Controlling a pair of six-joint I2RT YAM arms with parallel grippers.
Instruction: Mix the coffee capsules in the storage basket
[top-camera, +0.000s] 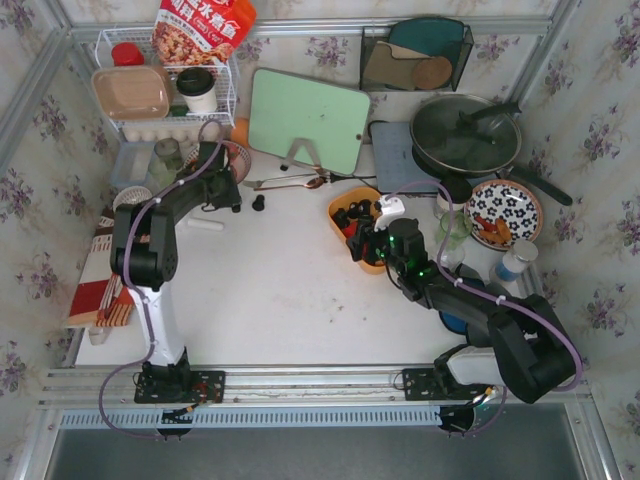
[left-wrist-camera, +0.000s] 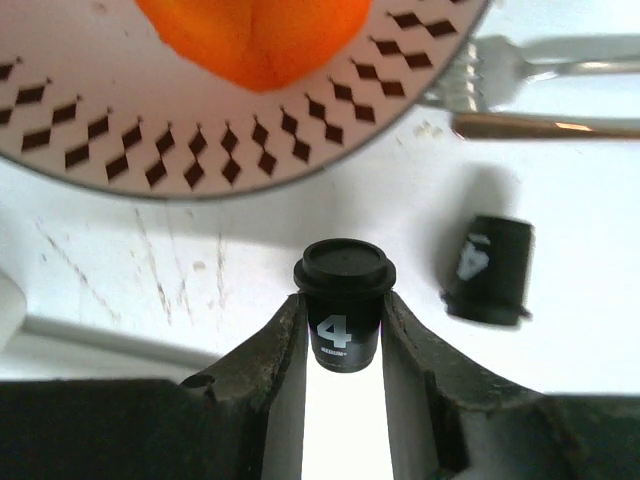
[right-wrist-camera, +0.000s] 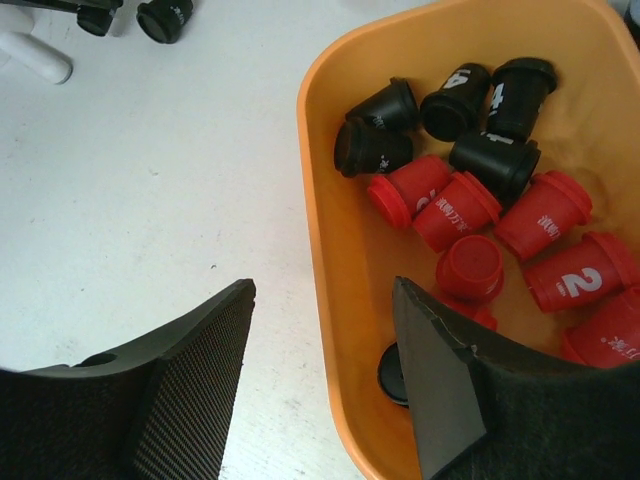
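Pinching, with the left jaws, a small black cup-shaped plastic coffee capsule marked 4 (left-wrist-camera: 345, 300), upright, close to the rim of a round white plate with black diamond border (left-wrist-camera: 120, 60). Cannot tell whether lifted off the white bench (left-wrist-camera: 560, 330) or resting on it. Just beside it, a second black capsule (left-wrist-camera: 488, 268) on its side, clear of the grip.

Nothing in the right jaws: spread wide astride the near wall of the shallow orange plastic storage basket (right-wrist-camera: 320, 250), one finger over the bench, the other inside. In the basket, glossy red capsules (right-wrist-camera: 470, 210) bunched together, black ones (right-wrist-camera: 470, 90) clustered at the far side; hardly mixed, by the look of it.

Likely step: getting the loose capsules into the basket. Keep the squeeze just under the capsule's lip, lift straight up clear of the plate, carry high across the bench, release low among the reds rather than beside the blacks. Draw the right jaws aside first to avoid a clash. Then take the tipped one across its round body.
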